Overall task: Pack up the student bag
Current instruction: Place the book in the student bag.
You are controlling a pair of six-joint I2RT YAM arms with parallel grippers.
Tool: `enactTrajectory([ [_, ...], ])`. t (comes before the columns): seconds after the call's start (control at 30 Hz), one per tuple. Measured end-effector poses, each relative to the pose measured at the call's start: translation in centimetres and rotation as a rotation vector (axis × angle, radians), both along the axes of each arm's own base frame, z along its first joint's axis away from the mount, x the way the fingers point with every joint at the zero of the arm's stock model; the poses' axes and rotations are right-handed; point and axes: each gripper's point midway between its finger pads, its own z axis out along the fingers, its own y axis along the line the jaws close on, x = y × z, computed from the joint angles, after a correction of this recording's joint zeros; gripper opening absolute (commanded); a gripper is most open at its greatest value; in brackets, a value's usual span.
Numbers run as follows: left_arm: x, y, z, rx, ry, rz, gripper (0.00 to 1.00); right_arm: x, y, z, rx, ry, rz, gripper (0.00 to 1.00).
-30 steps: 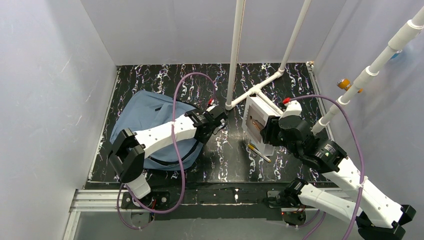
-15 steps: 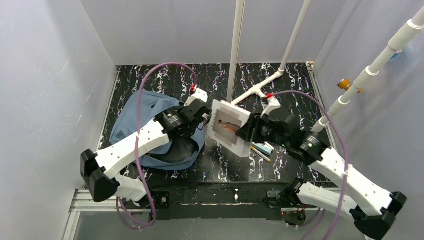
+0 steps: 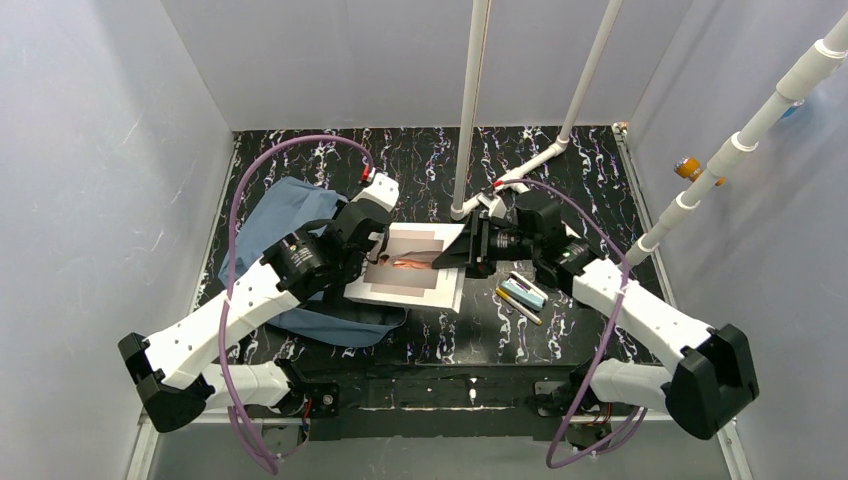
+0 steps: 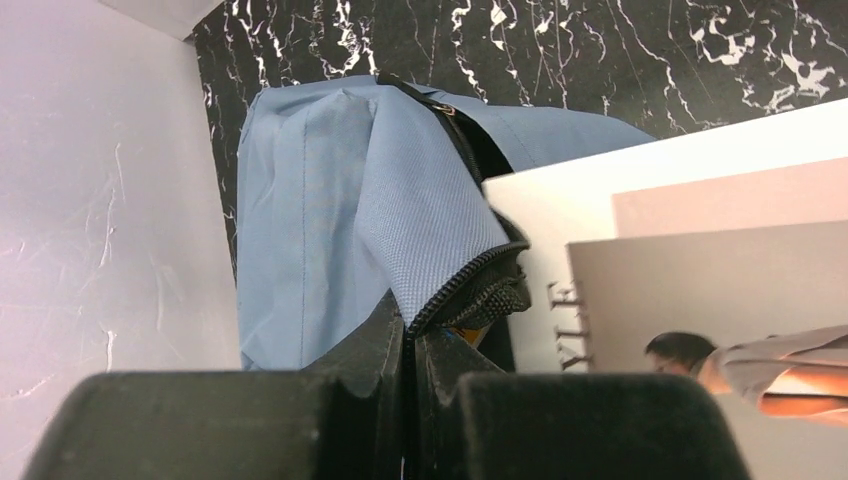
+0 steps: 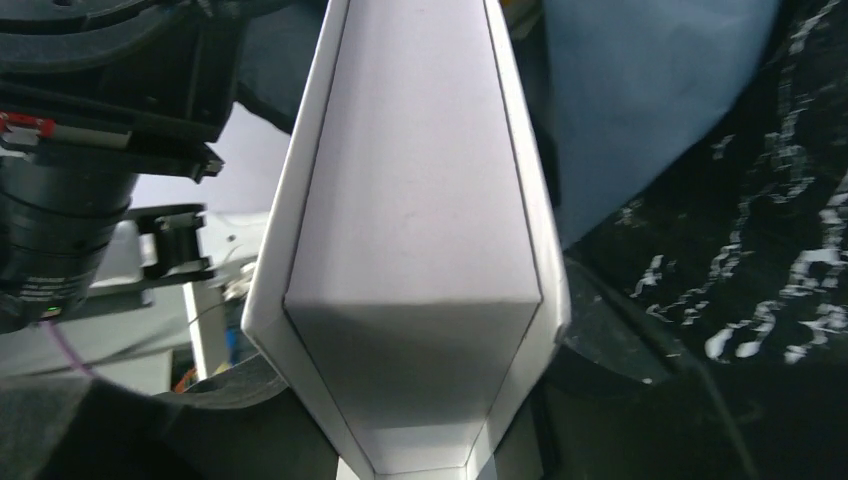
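Blue bag (image 3: 268, 215), centre-left, is pinched at its zipper (image 4: 452, 288) by the left gripper (image 4: 410, 340), apparently opened for the book (image 3: 412, 282) the right gripper (image 3: 465, 252) clamps.

The left gripper (image 4: 408, 350) is closed on the zipper edge of the blue backpack (image 4: 320, 220), holding a fabric flap raised. A white book (image 4: 650, 200) sits just right of the opening, with the black marbled table (image 4: 620, 60) behind
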Motion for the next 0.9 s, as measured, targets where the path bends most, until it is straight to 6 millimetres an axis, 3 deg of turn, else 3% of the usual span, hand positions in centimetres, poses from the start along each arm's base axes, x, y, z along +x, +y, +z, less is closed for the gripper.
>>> enactTrajectory([
  [0.2,-0.3,-0.6,-0.3,0.011,0.025,-0.069,0.00,-0.3,1.7,-0.5,0.083,0.138,0.080,0.27],
  [0.53,-0.4,-0.8,-0.7,0.036,0.044,-0.111,0.00,-1.2,1.8,-2.7,0.071,0.252,0.125,0.27],
  [0.9,-1.3,-0.8,-1.1,0.005,0.066,-0.147,0.00,2.7,4.6,-4.1,0.147,0.304,0.042,0.27],
])
